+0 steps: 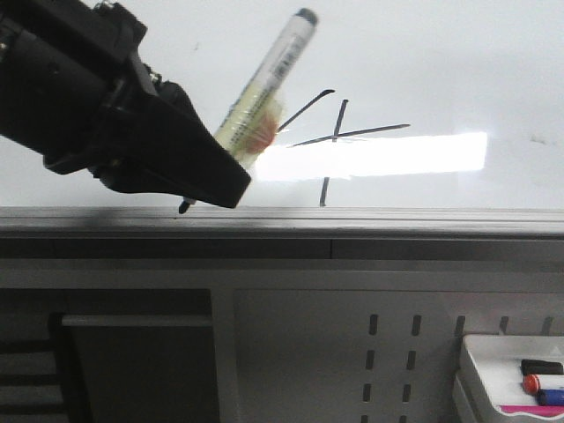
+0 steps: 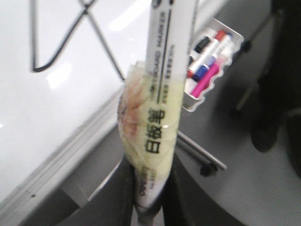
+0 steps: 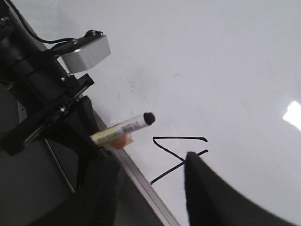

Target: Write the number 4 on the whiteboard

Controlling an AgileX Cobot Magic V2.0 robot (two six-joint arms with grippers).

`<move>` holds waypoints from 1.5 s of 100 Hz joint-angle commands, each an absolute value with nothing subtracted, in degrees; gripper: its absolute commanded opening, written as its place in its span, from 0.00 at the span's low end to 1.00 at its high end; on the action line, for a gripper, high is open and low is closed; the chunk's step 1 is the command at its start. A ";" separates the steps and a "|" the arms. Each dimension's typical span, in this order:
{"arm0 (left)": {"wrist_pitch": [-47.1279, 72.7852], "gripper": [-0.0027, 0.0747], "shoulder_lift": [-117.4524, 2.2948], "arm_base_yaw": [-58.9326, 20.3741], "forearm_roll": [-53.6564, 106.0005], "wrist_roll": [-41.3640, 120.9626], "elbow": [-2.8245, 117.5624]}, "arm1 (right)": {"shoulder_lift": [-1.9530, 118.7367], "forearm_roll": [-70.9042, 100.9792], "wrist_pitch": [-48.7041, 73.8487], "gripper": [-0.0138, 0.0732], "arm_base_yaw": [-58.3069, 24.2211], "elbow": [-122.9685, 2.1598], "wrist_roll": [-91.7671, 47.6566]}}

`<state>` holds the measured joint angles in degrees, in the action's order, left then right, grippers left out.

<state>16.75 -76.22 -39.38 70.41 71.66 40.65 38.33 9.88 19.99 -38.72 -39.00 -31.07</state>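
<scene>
We saw the number 4 point(image 1: 335, 132) drawn in thin black strokes near the middle of the whiteboard point(image 1: 423, 62): a slanted line, a long crossbar running nearly level, and an upright line crossing it toward the board's near edge. A bright reflection washed out part of the upright stroke. The glossy white board carried a few faint smudges and ended in a grey metal edge strip point(image 1: 397, 220). Below it stood a grey perforated panel and a small white tray of markers point(image 1: 515, 379), cut off at the corner. The left gripper point(image 1: 198, 181) was closed on a whiteboard marker point(image 1: 269, 84), its capped end tilted up and away; the tip was hidden. The right gripper point(image 3: 150, 188) appeared only as dark, blurred fingers with nothing between them, standing apart.
</scene>
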 commanded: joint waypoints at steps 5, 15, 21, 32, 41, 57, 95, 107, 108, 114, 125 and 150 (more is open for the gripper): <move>6.34 0.01 -75.08 -39.28 79.55 71.05 40.99 | 38.17 11.69 16.45 0.20 -38.28 -39.89 -30.91; 1.51 0.01 -75.14 -39.28 82.59 71.05 41.10 | 38.17 12.09 16.18 0.08 -38.28 -39.22 -30.91; -0.43 0.01 -75.67 -39.28 83.21 71.05 41.39 | 38.17 12.83 15.75 0.08 -38.28 -38.79 -30.91; -4.61 0.01 -76.60 -39.28 84.23 71.05 41.39 | 38.17 14.92 15.60 0.08 -38.28 -38.02 -30.91; -7.18 0.01 -77.82 -39.28 87.13 71.05 41.39 | 38.17 15.71 15.86 0.08 -38.28 -38.02 -30.91; -7.66 0.01 -79.61 -39.28 88.71 71.05 42.40 | 38.17 16.09 15.86 0.08 -38.28 -38.02 -30.91; -3.87 0.01 -84.37 -39.28 92.68 71.05 48.64 | 38.17 16.32 15.86 0.08 -38.28 -38.02 -30.91; -3.76 0.01 -86.17 -39.28 95.09 71.05 49.25 | 38.17 16.64 15.86 0.08 -38.28 -38.02 -30.91; -3.76 0.01 -86.40 -39.28 95.30 71.05 49.37 | 38.17 16.63 15.86 0.08 -38.28 -38.02 -30.91; -3.76 0.01 -87.14 -39.28 97.23 71.05 49.40 | 38.17 16.75 15.86 0.08 -38.28 -38.02 -30.91; -4.53 0.01 -88.45 -39.28 98.96 71.05 49.40 | 38.17 16.74 15.86 0.08 -38.28 -38.02 -30.91; -7.90 0.01 -89.39 -39.28 98.96 71.05 49.40 | 38.17 16.74 15.86 0.08 -38.28 -38.02 -30.91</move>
<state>-0.70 -88.67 -39.71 98.52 71.40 48.68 38.33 16.12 19.94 -38.69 -36.44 -30.80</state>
